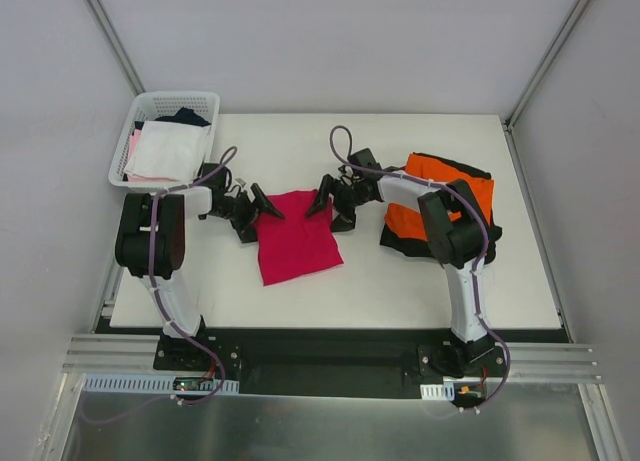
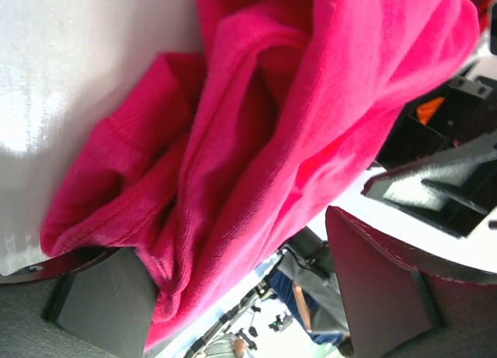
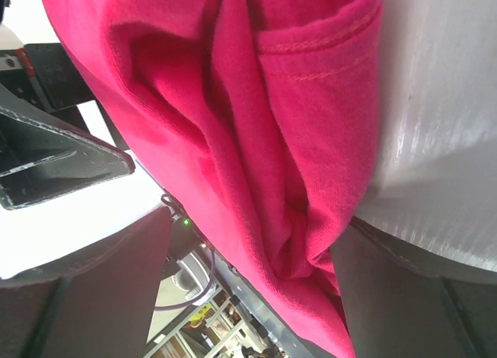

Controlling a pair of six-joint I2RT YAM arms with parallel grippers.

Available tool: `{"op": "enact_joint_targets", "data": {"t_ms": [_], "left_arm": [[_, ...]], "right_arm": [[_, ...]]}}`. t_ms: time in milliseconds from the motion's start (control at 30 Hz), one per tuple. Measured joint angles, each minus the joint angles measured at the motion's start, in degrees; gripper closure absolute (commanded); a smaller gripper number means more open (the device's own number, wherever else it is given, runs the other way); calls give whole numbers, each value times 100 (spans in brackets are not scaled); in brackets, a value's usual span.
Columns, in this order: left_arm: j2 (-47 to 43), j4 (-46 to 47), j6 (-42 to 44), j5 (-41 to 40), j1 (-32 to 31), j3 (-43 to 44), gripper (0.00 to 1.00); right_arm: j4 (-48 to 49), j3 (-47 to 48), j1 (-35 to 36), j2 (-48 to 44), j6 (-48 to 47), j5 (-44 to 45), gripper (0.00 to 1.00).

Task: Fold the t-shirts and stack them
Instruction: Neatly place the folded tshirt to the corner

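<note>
The crimson-magenta t-shirt lies folded into a rough square at the table's middle. My left gripper is at its far left corner and my right gripper at its far right corner. In the left wrist view the shirt's bunched edge lies between the wide-apart jaws of the left gripper, resting on one finger. In the right wrist view the shirt's hem sits likewise between the open jaws of the right gripper. The orange t-shirt lies on black cloth at the right.
A white mesh basket holding white, pink and dark garments stands at the far left corner of the white table. The right arm reaches across the orange shirt. Grey walls enclose the table on three sides.
</note>
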Motion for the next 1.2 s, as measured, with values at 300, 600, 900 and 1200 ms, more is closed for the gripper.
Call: {"op": "enact_joint_targets", "data": {"t_ms": [300, 600, 900, 1200], "left_arm": [[636, -1016, 55, -466, -37, 1246, 19], [1075, -1464, 122, -601, -39, 1998, 18], [780, -1899, 667, -1397, -42, 2100, 16], [568, -2214, 1180, -2094, -35, 2072, 16]], "right_arm": [[-463, -4, 28, -160, -221, 256, 16], [-761, -184, 31, -367, -374, 527, 16], [-767, -184, 31, -367, -382, 518, 16], [-780, -162, 33, -367, -385, 527, 16]]}}
